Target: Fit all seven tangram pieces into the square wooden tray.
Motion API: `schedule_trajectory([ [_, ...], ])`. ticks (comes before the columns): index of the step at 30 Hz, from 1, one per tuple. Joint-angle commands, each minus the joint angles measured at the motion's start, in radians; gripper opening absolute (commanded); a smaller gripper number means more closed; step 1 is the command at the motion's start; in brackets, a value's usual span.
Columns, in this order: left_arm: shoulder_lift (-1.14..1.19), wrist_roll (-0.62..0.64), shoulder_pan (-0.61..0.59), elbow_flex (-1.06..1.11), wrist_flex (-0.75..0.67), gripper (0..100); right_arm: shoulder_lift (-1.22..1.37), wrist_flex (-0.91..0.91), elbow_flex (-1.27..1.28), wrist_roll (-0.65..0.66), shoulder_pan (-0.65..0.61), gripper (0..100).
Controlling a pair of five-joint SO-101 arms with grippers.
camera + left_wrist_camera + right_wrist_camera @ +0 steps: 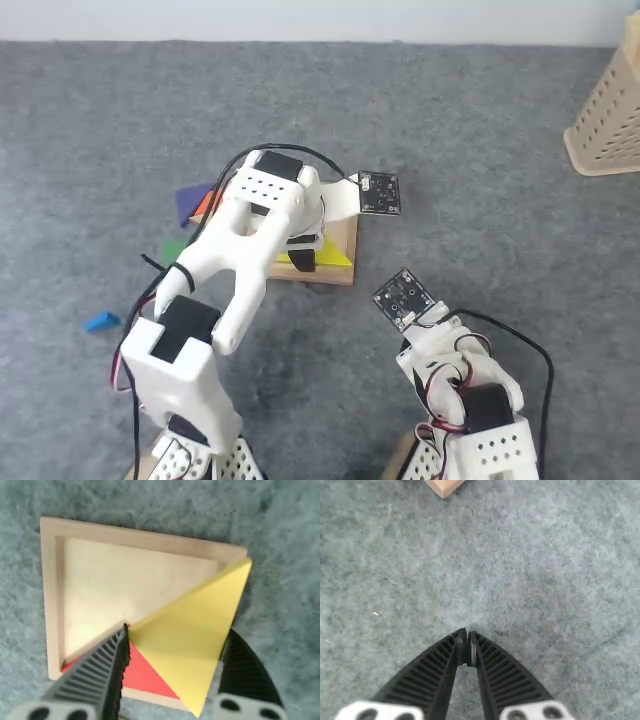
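Your left tool (177, 635) is clamped on the yellow triangle (200, 615), which sits over the wooden tray (50, 605) with corners overlapping the rim. A red piece (145, 677) lies inside the tray. Your right tool (468, 647) is closed and empty above the grey surface (545, 580). A blue piece (101, 322) lies well apart from the tray.

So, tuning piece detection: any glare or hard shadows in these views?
Left wrist view: square wooden tray and large yellow triangle evenly lit, no glare. High view: soft light on the grey carpet, no hard shadows, but the left arm hides much of the tray. Right wrist view: even light too.
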Motion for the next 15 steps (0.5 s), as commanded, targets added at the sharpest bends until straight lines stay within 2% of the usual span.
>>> schedule_trajectory([
  [1,-0.017,-0.012,0.002,-0.024,0.014,21,-0.015,0.005,0.018,-0.006,0.001,0.8],
  [15,-0.017,-0.011,0.002,-0.024,0.009,24,-0.015,0.005,0.018,-0.006,0.001,0.8],
])
